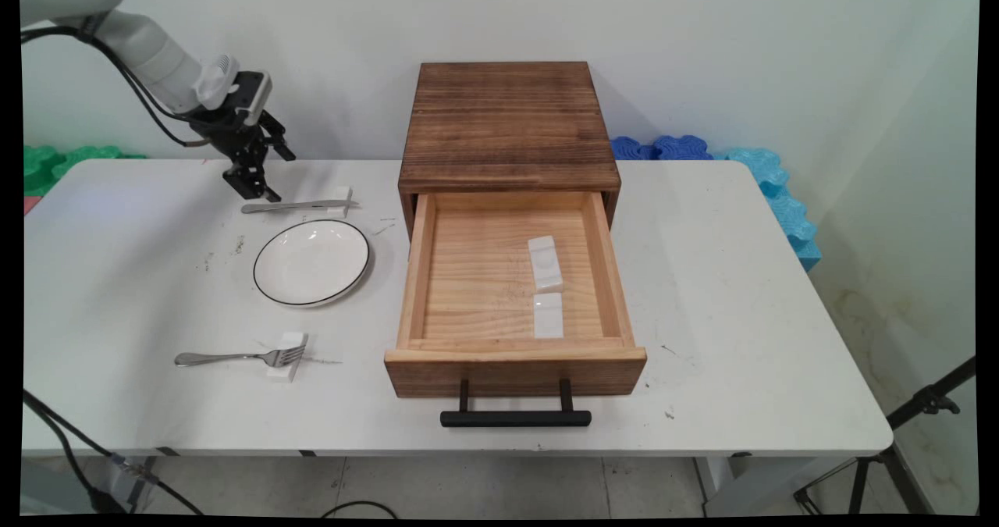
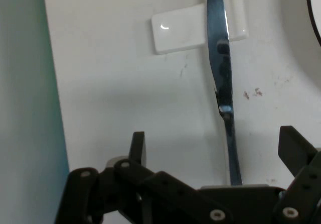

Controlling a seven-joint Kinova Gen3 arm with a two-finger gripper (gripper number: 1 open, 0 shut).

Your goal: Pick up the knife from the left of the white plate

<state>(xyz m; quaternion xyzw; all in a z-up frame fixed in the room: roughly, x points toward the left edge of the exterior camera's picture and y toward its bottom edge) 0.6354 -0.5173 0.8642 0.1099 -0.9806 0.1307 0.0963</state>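
Jaws spread wide, gripper [image 2: 215, 148] straddling knife [image 2: 220, 73] handle, not clamped. Knife lies on table [image 1: 702, 277], blade on white rest [image 2: 185, 28], beside plate [image 1: 311, 262]. Drawer [image 1: 511, 277] open.

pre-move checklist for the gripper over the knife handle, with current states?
1. Gripper open: ok, fingers spread.
2. Knife handle between the fingers: ok in hand view, nearer one finger than the other.
3. Knife blade propped on the white rest: ok.
4. Fingers touching the knife: no.
5. Plate apart from the knife: ok.
6. Drawer pulled out: ok, two white rests inside.
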